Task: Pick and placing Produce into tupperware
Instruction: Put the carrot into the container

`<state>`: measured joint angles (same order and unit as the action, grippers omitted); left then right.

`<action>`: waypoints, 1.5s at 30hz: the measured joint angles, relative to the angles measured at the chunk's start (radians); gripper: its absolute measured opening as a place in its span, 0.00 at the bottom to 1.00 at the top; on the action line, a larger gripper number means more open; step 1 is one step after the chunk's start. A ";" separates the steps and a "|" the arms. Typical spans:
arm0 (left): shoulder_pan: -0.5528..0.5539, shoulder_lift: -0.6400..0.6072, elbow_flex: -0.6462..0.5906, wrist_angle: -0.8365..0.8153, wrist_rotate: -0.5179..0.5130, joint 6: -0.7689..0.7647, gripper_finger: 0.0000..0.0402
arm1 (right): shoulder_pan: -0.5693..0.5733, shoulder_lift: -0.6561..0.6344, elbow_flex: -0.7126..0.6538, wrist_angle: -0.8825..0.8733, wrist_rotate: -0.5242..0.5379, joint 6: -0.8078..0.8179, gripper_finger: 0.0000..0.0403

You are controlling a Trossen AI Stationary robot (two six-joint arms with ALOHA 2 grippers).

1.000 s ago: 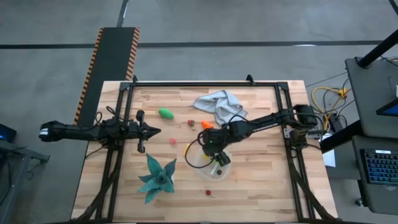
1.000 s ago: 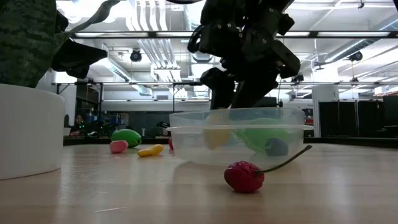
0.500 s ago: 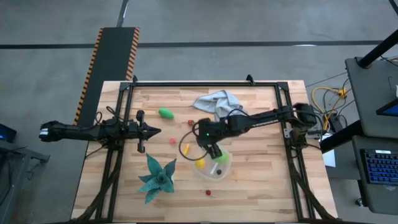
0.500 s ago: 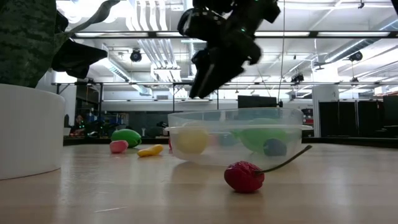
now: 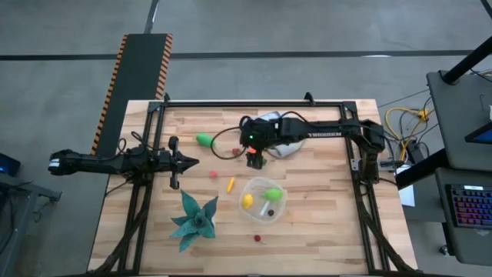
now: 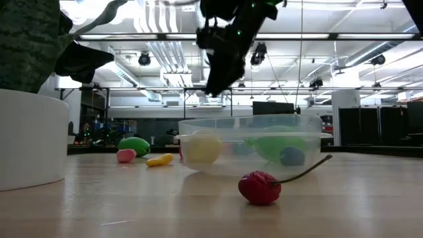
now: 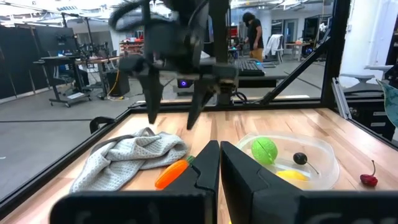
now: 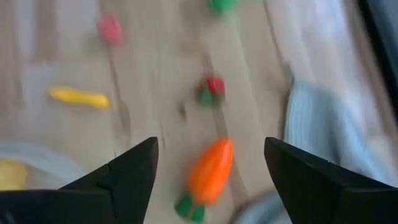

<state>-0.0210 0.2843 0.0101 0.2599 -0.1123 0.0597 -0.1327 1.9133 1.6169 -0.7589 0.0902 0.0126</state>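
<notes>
The clear round tupperware (image 5: 264, 201) stands near the table's middle and holds a yellow lemon (image 5: 247, 201), a green piece (image 5: 271, 192) and a dark piece (image 7: 300, 158). My right gripper (image 8: 211, 143) is open and hovers over the orange carrot (image 8: 208, 168), which lies flat beside the cloth. On the wood lie a yellow piece (image 5: 230, 184), a pink piece (image 5: 214, 174), a green piece (image 5: 204, 139), a strawberry (image 5: 236, 151) and a cherry (image 6: 260, 187). My left gripper (image 5: 192, 161) waits shut at the left side.
The grey-blue cloth (image 5: 269, 127) is crumpled at the far side, just beyond the carrot. A teal spiky plant (image 5: 194, 219) in a white pot (image 6: 30, 139) stands near the left of the tupperware. A black frame (image 5: 254, 102) runs around the table.
My right gripper let go of the yellow lemon inside the tupperware, rose out of it, then swung toward the far edge and now hangs over the carrot. The lemon stays in the tupperware.
</notes>
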 joint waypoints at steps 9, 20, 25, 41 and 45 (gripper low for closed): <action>0.000 0.008 0.000 -0.015 0.000 0.000 0.00 | -0.005 0.197 0.197 -0.238 -0.030 0.015 0.78; 0.000 0.012 0.000 -0.016 0.003 0.000 0.00 | -0.070 0.296 0.287 -0.317 -0.032 0.005 0.80; 0.000 0.012 0.000 -0.016 0.004 0.000 0.00 | -0.099 0.322 0.279 -0.329 -0.078 0.018 0.80; 0.000 0.014 0.000 -0.016 0.004 0.000 0.00 | -0.104 0.411 0.277 -0.322 -0.097 0.013 0.81; 0.000 0.015 0.000 -0.016 0.004 0.000 0.00 | -0.105 0.424 0.277 -0.323 -0.098 0.011 0.80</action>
<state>-0.0211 0.2996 0.0101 0.2443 -0.1085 0.0593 -0.2375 2.3369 1.8944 -1.0822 -0.0080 0.0234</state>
